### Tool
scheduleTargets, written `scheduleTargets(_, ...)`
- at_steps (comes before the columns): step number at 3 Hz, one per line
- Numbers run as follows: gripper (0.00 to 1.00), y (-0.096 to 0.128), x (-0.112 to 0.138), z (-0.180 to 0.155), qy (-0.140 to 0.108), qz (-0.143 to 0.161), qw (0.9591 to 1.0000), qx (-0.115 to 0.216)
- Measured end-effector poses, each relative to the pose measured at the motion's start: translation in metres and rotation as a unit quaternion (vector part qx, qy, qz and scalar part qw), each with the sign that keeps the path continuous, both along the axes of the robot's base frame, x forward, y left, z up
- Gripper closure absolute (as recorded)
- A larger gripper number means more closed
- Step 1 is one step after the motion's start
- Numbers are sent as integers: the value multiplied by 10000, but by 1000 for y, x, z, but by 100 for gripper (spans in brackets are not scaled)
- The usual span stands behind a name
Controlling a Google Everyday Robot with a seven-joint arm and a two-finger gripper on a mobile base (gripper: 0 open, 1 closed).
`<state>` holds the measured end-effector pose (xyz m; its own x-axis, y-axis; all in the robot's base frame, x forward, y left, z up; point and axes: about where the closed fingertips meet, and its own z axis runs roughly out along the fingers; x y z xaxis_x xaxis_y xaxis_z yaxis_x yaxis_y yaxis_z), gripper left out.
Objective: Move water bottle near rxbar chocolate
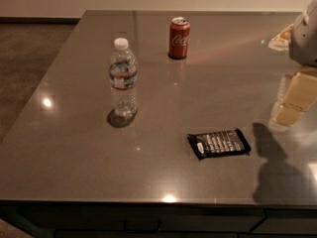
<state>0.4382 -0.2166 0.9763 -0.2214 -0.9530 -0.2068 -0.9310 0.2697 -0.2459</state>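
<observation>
The water bottle (123,78) stands upright on the left half of the grey table (74,148); it is clear and ribbed, with a white cap and a red, white and blue label band. The rxbar chocolate (219,143), a flat black wrapper with white lettering, lies right of centre near the table's front. The two are well apart, the bar to the bottle's right and closer to the front edge. My gripper (294,100) hangs at the right edge of the view above the table, right of and behind the bar and far from the bottle. It holds nothing that I can see.
A red soda can (179,37) stands upright at the back centre of the table. My gripper's other finger shows at the back right, partly behind my arm. The gripper's shadow (272,167) falls on the table right of the bar. Floor shows to the left.
</observation>
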Motion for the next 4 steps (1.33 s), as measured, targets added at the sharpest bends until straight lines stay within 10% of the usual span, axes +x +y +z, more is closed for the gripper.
scheduleTargets(2, 0, 19, 16, 4, -86, -28, 9988, 486)
scheduleTargets(4, 0, 95, 73, 6, -406, 141, 9852, 1658)
